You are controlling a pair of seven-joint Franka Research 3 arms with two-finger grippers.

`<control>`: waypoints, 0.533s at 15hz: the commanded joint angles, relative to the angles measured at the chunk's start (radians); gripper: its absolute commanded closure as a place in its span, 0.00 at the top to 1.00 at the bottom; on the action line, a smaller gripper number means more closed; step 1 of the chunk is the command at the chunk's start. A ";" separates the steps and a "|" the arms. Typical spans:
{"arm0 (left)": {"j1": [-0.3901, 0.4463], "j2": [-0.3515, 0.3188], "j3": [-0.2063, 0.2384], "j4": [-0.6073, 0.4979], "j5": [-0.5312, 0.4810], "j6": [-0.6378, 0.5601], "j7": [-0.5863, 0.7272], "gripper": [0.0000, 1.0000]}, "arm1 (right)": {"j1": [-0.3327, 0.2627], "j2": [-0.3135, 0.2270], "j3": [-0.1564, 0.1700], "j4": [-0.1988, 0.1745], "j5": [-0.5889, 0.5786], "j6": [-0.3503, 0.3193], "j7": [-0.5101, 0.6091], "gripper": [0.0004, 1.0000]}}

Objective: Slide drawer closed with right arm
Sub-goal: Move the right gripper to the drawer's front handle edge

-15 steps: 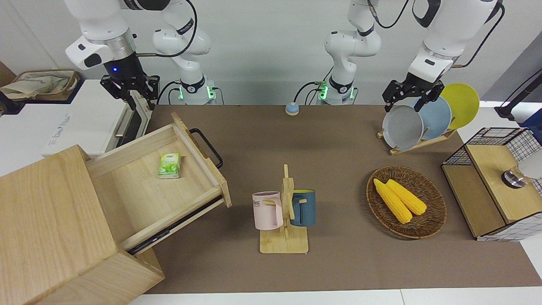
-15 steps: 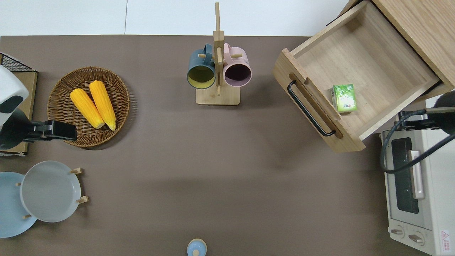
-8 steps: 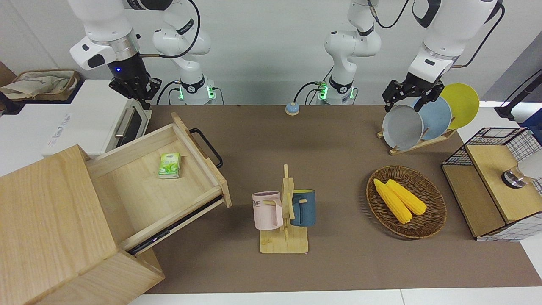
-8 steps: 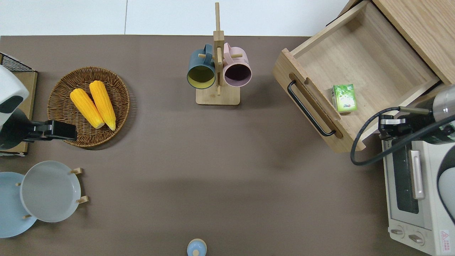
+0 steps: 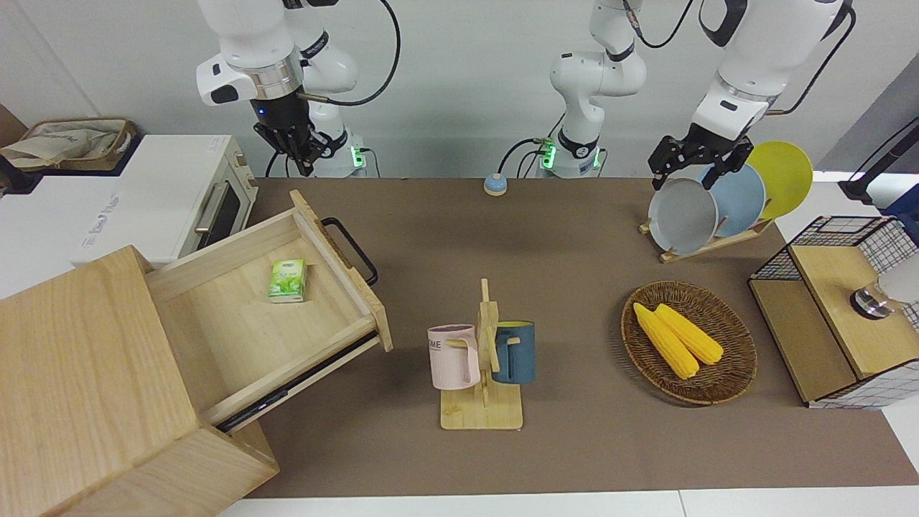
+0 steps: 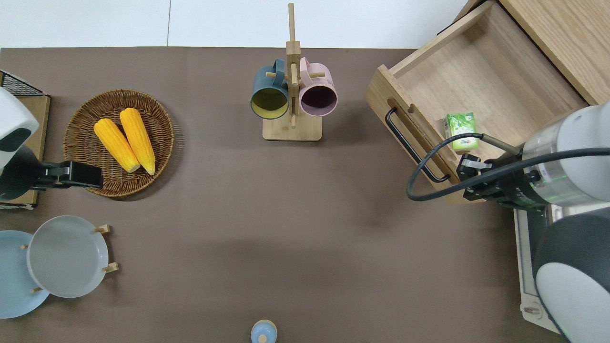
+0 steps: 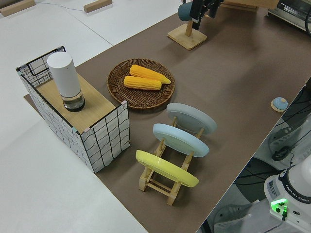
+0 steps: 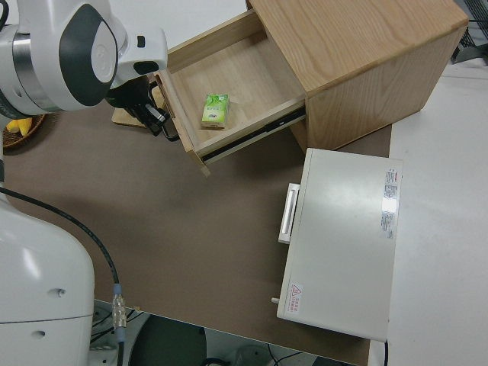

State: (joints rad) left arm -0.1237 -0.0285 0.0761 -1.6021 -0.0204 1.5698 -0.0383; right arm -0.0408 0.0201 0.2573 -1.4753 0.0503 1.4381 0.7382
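The drawer (image 5: 237, 323) of the light-wood cabinet (image 5: 79, 373) stands pulled far out, and a green packet (image 5: 287, 279) lies inside it. Its black loop handle (image 5: 351, 249) faces the middle of the table. My right gripper (image 5: 298, 154) hangs in the air on the arm with the blue light. Seen from overhead, the right gripper (image 6: 466, 169) is over the corner of the drawer (image 6: 481, 76) front that is nearer to the robots, by the end of the handle (image 6: 412, 145). The right side view shows the right gripper (image 8: 151, 114) beside the drawer (image 8: 236, 76) front. The left arm is parked.
A white toaster oven (image 5: 154, 197) sits nearer to the robots than the cabinet. A mug stand (image 5: 482, 359) with two mugs is mid-table. Toward the left arm's end are a corn basket (image 5: 688, 341), a plate rack (image 5: 718, 197) and a wire-and-wood rack (image 5: 836, 309).
The right arm has swung away from above the toaster oven toward the middle of the table, ending over the drawer's front corner. The drawer has stayed where it was.
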 commanded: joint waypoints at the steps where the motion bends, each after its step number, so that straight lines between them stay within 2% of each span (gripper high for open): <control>1: -0.004 -0.008 0.004 0.002 0.013 -0.014 0.001 1.00 | 0.016 -0.002 0.007 0.001 0.060 0.005 0.122 0.00; 5: -0.004 -0.008 0.004 0.002 0.013 -0.014 0.001 1.00 | 0.033 -0.002 0.043 -0.014 0.059 0.050 0.251 0.00; 8: -0.004 -0.008 0.004 0.002 0.013 -0.014 0.001 1.00 | 0.064 -0.002 0.048 -0.057 0.057 0.082 0.303 0.00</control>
State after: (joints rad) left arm -0.1237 -0.0285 0.0761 -1.6021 -0.0204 1.5698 -0.0382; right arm 0.0031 0.0223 0.3009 -1.4819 0.0816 1.4669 0.9736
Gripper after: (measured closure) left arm 0.009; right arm 0.991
